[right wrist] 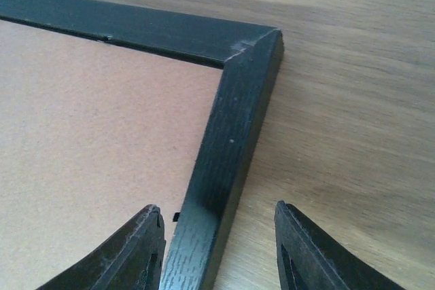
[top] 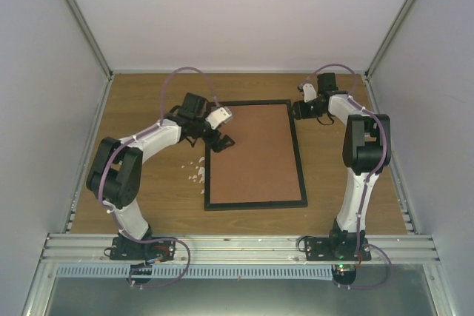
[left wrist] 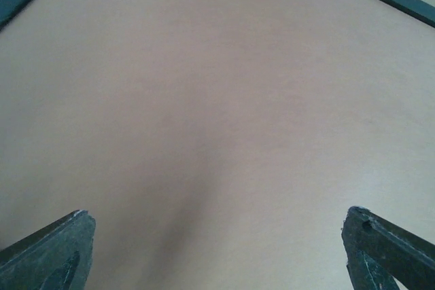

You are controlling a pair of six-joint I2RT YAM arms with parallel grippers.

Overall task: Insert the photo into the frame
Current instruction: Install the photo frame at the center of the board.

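I see a wooden table (top: pixel 148 101) filling the floor of the cell. A brown board (top: pixel 255 157) lies flat around its middle, its long sides running twelve to six o'clock. At the board's nine o'clock, towards its near half, a few small white scraps (top: pixel 197 174) lie scattered on the wood. Pale walls (top: pixel 244 12) close in at nine, twelve and three. An aluminium rail (top: pixel 237 243) runs along the six o'clock edge.

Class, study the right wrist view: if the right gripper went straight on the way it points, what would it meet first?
Probably the side rail of the black frame, near its corner; it lies between the open fingers of the right gripper. Depth is unclear.
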